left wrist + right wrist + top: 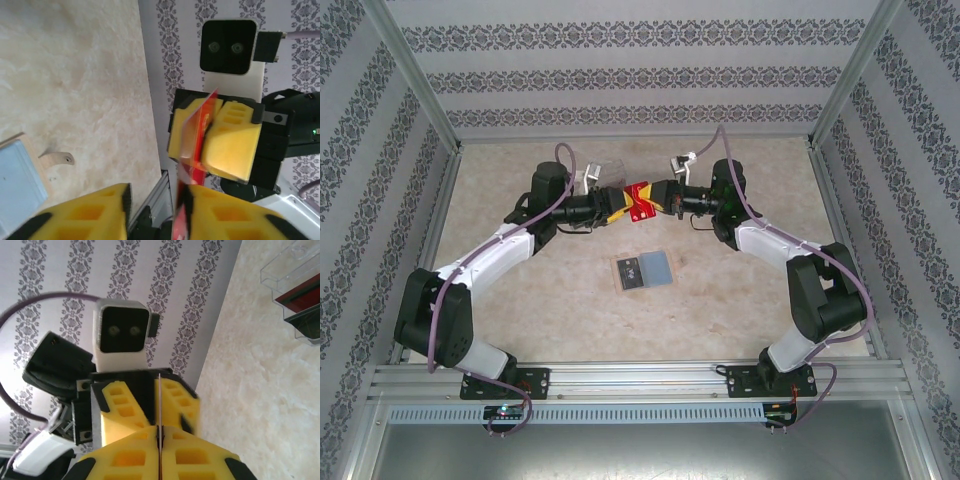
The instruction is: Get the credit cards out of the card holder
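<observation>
Counter (720, 320): bare strip between the arm bases and the holder; metal rails along left and right edges, patterned walls all round.
Holder (658, 267): open flat mid-counter, well apart from both arms; dark card (629, 272) on its left panel.
Red card (640, 200): held above the counter beyond the holder, between both grippers.
Right gripper (159, 431): jaws pressed together, pinching the red card.
Left gripper (157, 197): jaws spread, red card beside one finger.
Box (603, 172): clear, just behind the left gripper, near the far wall; dark flat things inside, unclear.

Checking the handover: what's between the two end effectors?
A red card, bridging the left end effector and right end effector in mid-air; clearest in the top view.
</observation>
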Motion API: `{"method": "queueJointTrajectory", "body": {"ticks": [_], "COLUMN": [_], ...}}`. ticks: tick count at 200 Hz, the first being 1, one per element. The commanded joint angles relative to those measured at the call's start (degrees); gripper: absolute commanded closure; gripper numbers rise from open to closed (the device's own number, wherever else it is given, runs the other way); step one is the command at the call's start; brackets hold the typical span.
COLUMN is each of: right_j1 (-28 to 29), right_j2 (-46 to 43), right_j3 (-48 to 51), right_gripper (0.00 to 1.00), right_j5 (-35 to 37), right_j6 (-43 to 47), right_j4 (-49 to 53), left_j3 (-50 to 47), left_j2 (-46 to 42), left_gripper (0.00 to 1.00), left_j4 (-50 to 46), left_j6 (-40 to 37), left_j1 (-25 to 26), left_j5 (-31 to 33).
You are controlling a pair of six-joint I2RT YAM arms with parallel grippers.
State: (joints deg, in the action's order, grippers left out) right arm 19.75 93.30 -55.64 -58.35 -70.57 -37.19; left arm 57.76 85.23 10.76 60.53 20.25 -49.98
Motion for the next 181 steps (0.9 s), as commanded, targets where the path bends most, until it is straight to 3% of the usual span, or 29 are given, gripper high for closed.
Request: {"method": "queueJointTrajectory", "body": {"ticks": [1, 41, 113, 149, 181], "right_j1": [0.81, 0.99, 1.21, 1.26, 1.28], "right_j2": [0.66, 1.35, 3.04, 3.12, 3.47], "right_j3": [0.79, 0.83, 0.8, 0.87, 1.18], "right_gripper": [0.92, 0.91, 0.9, 0.9, 0.88], "right_j5": [3.75, 6.44, 6.21, 5.62, 5.31], "right_j6": [-4.91, -7.32, -9.41, -9.35, -8.07], "right_j4": [-5.17, -6.48, -8.16, -8.23, -7.41], "left_j3": [-2.25, -4.78, -3.0, -2.39, -1.04], "left_j2": [-2.22, -2.08, 1.36, 3.05, 3.76], "left_gripper": [0.59, 0.59, 0.63, 0.72, 0.88], "left_j4": [12.42, 19.34, 20.44, 21.93, 18.01], "left_j6": [8.67, 13.02, 13.67, 14.52, 11.43], "left_j1": [0.65, 1.54, 2.2, 2.18, 2.01], "left_j5": [4.51, 6.25, 4.39, 4.48, 4.06]}}
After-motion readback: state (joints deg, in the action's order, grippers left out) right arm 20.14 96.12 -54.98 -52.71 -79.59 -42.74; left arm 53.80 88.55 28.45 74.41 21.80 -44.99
